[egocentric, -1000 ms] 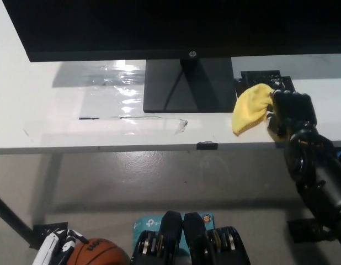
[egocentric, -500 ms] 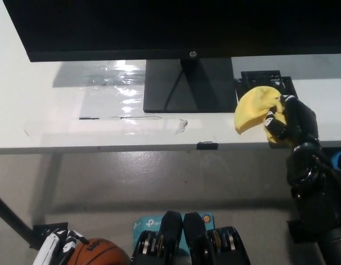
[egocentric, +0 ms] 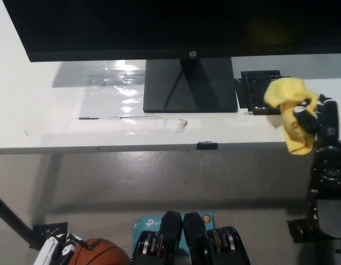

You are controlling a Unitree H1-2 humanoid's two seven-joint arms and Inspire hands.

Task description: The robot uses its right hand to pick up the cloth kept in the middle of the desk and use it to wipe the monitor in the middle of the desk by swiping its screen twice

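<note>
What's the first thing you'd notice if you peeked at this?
The bright yellow cloth, gripped in the robot's black right hand at the right edge of the white desk. Next, the big black monitor filling the top, and an orange basketball by the white left hand at bottom left.

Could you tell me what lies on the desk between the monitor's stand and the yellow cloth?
In the head view, a small black object lies on the desk between the monitor's stand and the yellow cloth.

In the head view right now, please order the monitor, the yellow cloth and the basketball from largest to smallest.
1. monitor, clearly largest.
2. yellow cloth, held by the right hand.
3. basketball, though cut off at the picture edge, so unsure.
</note>
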